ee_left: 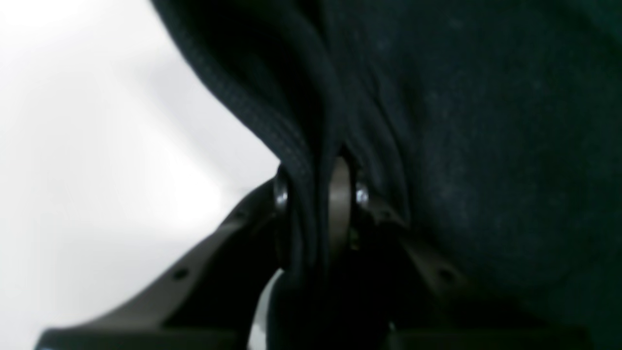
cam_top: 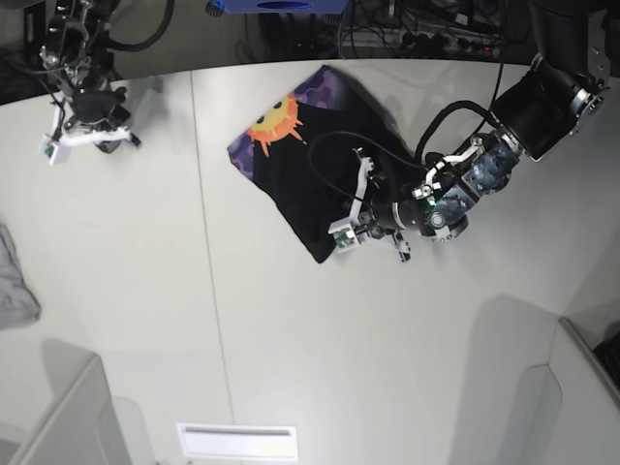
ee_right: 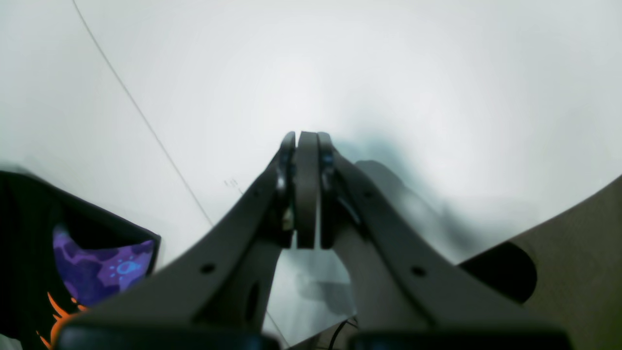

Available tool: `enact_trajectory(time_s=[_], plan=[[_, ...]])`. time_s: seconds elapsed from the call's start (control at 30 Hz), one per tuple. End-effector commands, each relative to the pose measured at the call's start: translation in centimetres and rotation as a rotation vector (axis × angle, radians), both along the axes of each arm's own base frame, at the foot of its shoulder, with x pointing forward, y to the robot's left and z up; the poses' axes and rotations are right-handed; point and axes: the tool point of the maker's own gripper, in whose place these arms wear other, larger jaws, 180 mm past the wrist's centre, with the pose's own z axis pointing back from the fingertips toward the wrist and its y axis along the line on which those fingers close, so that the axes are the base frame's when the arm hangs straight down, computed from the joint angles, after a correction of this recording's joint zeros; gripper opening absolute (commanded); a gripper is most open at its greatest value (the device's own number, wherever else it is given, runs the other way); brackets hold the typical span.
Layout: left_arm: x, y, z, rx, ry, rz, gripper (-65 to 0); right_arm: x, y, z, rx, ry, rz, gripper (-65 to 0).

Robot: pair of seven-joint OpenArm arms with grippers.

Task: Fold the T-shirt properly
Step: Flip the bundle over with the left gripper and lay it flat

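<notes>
White tabletop (cam_top: 291, 339) carried the partly folded T-shirt (cam_top: 320, 165) near its far centre.

Left end effector (ee_left: 318, 204) was clamped on a bunched hem, its arm stretched low across the cloth, probably to drag a fold over. Right end effector (ee_right: 306, 189) was shut, empty, and parked well apart at the far corner.

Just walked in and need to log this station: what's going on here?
A two-arm robot is folding a black T-shirt on a white table. The left gripper is shut on a bunched fold of the shirt's fabric near its edge. The right gripper is shut and empty, off to the side above bare table. The shirt lies partly folded, with its sun print showing. A grey cloth sits at the table's edge, untouched.
</notes>
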Motion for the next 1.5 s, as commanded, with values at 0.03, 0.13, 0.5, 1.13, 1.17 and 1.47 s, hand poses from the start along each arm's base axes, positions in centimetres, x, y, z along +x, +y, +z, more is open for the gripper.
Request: enact_trajectory(time_s=[0.03,0.13,0.5,1.13,1.17,1.47], plan=[[1.1,-0.7,1.0,0.021,-0.064,-0.06,-65.0,0.0,0.0,0.5,-0.006,-0.022,-0.007,-65.0],[0.7,-1.7,0.8,0.083,-0.114,-0.205,-65.0,-0.7,-0.1,0.2,0.006,-0.011,-0.03,-65.0],[1.9,-4.2,0.5,0.282,-0.269,-0.461,-65.0,-2.2,1.0,-0.8,0.058,0.013,-0.088,-65.0],[0.8,-7.9,-3.0,0.189,-0.16,-0.449,-65.0,-2.5,1.3,-1.1,0.068,0.02,-0.094,-65.0],[0.8,-7.9,-3.0,0.189,-0.16,-0.449,-65.0,-2.5,1.3,-1.1,0.068,0.02,-0.094,-65.0],[2.8,-7.8,-1.5,0.201,-0.206,-0.445,-65.0,-2.5,1.6,-1.1,0.072,0.02,-0.089,-65.0]])
